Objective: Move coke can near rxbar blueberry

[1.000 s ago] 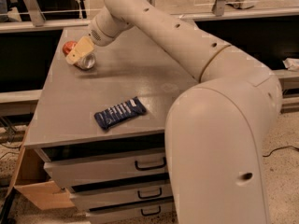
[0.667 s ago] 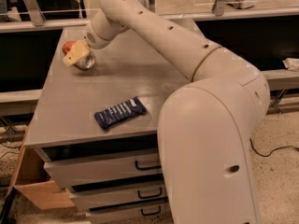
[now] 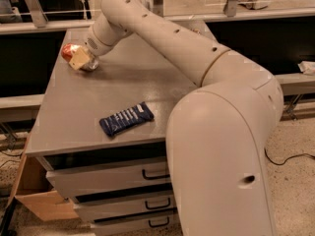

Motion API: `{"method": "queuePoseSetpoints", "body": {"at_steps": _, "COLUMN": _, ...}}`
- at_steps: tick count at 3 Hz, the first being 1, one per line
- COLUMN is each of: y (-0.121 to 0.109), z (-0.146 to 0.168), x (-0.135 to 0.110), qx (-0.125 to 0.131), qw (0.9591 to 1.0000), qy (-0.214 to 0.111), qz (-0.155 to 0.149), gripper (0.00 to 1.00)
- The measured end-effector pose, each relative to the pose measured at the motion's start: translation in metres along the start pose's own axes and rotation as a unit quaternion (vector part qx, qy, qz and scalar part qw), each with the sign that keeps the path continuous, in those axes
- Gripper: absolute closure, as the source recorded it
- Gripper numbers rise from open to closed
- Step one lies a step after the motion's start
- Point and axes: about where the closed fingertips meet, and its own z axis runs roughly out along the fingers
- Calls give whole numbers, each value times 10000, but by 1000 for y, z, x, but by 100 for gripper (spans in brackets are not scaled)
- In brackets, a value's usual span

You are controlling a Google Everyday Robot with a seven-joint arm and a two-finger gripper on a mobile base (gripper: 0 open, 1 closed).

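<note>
The coke can (image 3: 68, 50), red with a silver end, lies at the far left of the grey table (image 3: 98, 100). My gripper (image 3: 84, 57) is at the end of the cream arm and reaches down right onto the can's right side, touching or nearly touching it. A tan-and-silver shiny patch (image 3: 80, 62) sits right at the gripper's tip against the can; I cannot tell whether it is a packet or part of the gripper. The rxbar blueberry (image 3: 126, 118), a flat dark blue wrapper with white lettering, lies near the table's front edge, well apart from the can.
My arm's large cream body (image 3: 221, 151) stands at the table's right front and covers that side. Drawers with handles (image 3: 155, 173) are under the tabletop. A cardboard box (image 3: 37, 200) sits on the floor at the left. A rail and glass panels run behind the table.
The arm has swung slightly to the left and the gripper stays at the can. The can and the blue bar have hardly moved.
</note>
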Motion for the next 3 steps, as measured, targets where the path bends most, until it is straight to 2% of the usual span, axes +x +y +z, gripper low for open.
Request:
{"method": "queuePoseSetpoints", "body": {"at_steps": 1, "y": 3, "z": -14, "x": -14, "qx": 131, "qw": 9995, "qy": -100, "qz": -277, "gripper": 86}}
{"method": "queuePoseSetpoints", "body": {"at_steps": 2, "y": 7, "z": -31, "x": -35, "qx": 267, "qw": 9967, "qy": -219, "qz": -741, "gripper": 100}}
{"method": "queuePoseSetpoints", "body": {"at_steps": 3, "y": 15, "z": -44, "x": -44, "qx": 235, "qw": 9935, "qy": -316, "qz": -1071, "gripper": 100}}
